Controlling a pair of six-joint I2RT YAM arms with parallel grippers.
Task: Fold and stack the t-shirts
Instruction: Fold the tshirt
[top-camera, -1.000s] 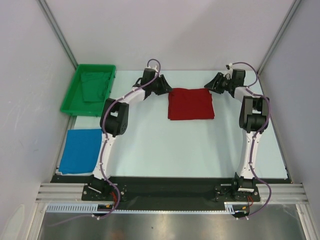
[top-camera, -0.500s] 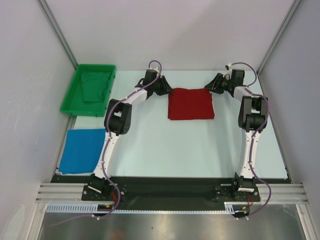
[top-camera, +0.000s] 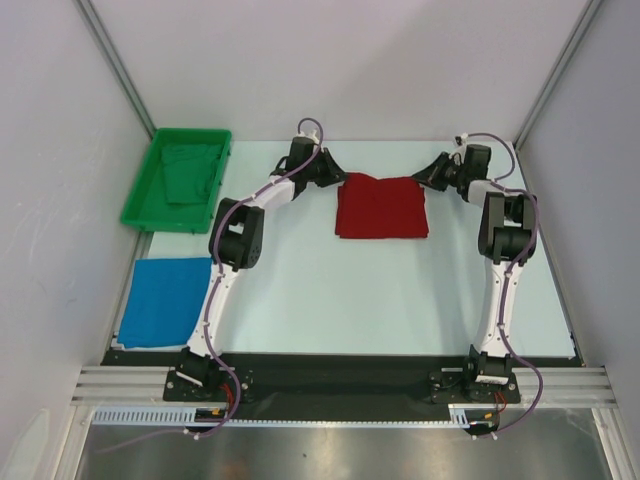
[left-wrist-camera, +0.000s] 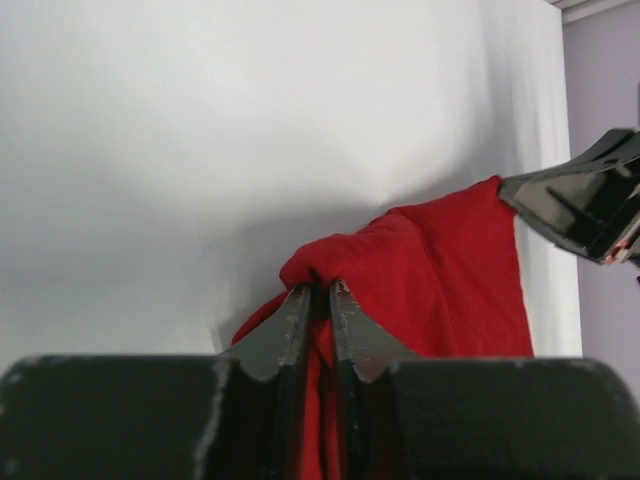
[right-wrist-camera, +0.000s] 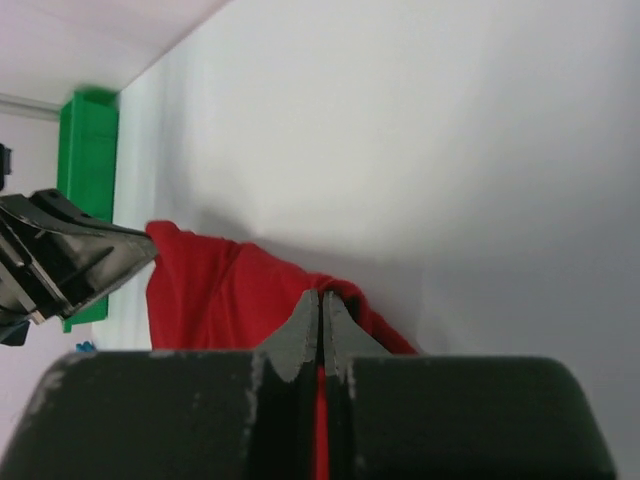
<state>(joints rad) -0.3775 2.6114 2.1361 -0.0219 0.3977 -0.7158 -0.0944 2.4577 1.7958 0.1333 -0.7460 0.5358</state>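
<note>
At the far left of the pale, smooth table stands a green plastic tray, rectangular with raised walls. In it lies a dark green cloth, crumpled and loosely folded. Nearer the arm bases, on the table's left edge and right beside the left arm, lies the bright blue t-shirt, folded into a flat rectangle with no print.

The deep red t-shirt lies in the middle of the table towards the far side. It is folded into a roughly square pad of soft, matte cloth, and its near edge shows stacked layers. Its far edge is strung between the two pincers.

The left gripper, black with tapered hard fingers, sits at the shirt's far left corner. In the left wrist view its fingers stand narrow, with only a slit between them, and a bunched ridge of red cloth is nipped at the tips, the rest of the corner falling away below and to the right.

The right gripper, of the same black make, sits at the shirt's far right corner. In the right wrist view its fingers are pressed tip to tip. A small hump of red cloth rises just beside them and a thin red line shows in the seam between the fingers, so it pinches that corner too. Each wrist view shows the other pincer at the opposite end of the raised red edge.
</note>
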